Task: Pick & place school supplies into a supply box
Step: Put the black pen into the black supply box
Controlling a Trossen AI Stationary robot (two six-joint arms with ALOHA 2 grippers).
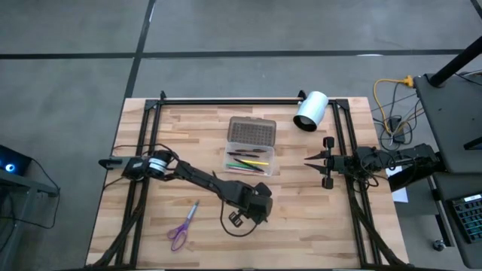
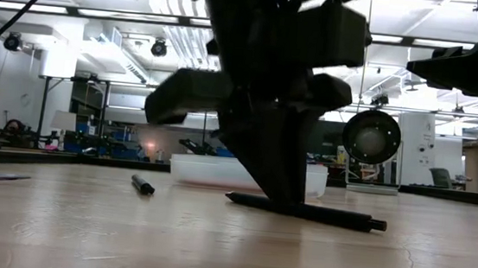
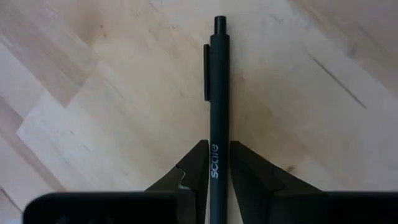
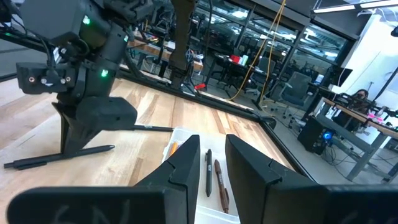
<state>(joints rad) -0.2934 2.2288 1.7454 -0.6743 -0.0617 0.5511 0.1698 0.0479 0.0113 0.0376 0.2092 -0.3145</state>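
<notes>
A: Black pen (image 3: 218, 112)?
B: Slim matte barrel, side clip, small pale lettering. It lies flat on the counter (image 1: 151, 226) at about 6 o'clock from the supply box (image 1: 251, 147). The left hand (image 3: 218, 163) stands tip-down over it, fingers (image 3: 194, 167) slightly open on either side of the barrel: about to grasp the pen.

A: Supply box?
B: Clear shallow case, dotted grey-brown lid folded back toward 12 o'clock; coloured pens inside.

A: Anything loose?
B: Purple-handled scissors (image 1: 181, 228) at 8 o'clock from the box, well apart.

A: Right hand (image 1: 310, 159)?
B: At 3 o'clock, off the box; fingers parted, grasping nothing.

A: Surface, room?
B: Pale wooden planks with visible grain. White cylinder (image 1: 310, 111) at 1 o'clock. Behind: workshop, ceiling strip lights.
</notes>
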